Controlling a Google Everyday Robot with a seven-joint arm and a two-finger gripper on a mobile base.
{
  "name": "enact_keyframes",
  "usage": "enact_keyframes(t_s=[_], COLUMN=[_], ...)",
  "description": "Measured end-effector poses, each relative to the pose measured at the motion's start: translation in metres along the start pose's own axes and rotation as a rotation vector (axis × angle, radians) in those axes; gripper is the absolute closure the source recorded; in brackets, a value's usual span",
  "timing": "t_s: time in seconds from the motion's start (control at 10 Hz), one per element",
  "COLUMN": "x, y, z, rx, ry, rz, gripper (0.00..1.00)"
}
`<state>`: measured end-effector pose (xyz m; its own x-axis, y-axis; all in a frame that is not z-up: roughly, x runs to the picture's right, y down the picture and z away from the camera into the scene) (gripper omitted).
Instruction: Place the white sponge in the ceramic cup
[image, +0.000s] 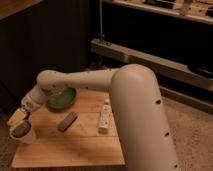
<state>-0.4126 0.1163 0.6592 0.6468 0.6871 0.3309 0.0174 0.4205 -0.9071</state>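
My gripper (19, 116) is at the left edge of the wooden table (75, 145), at the end of the white arm that reaches in from the right. It is shut on a pale block, the white sponge (14, 119), and holds it just above the rim of the ceramic cup (25, 135). The cup is white, stands upright at the table's front left corner, and its inside looks dark. The sponge sits slightly left of the cup's opening and above it.
A green bowl (61, 98) stands at the back of the table under the arm. A dark grey oblong object (67, 121) lies mid-table. A white bottle-like item (104, 118) lies to its right. Dark shelving stands behind.
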Motion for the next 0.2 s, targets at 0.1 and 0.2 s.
enact_keyframes(t_s=[0.1,0.2], x=[-0.0024,-0.0032], y=[0.0025,0.0035], z=[-0.0020,-0.0035], rx=[0.005,0.008], ry=[-0.006,-0.012], rz=[-0.021,-0.031], gripper=[0.20,0.20])
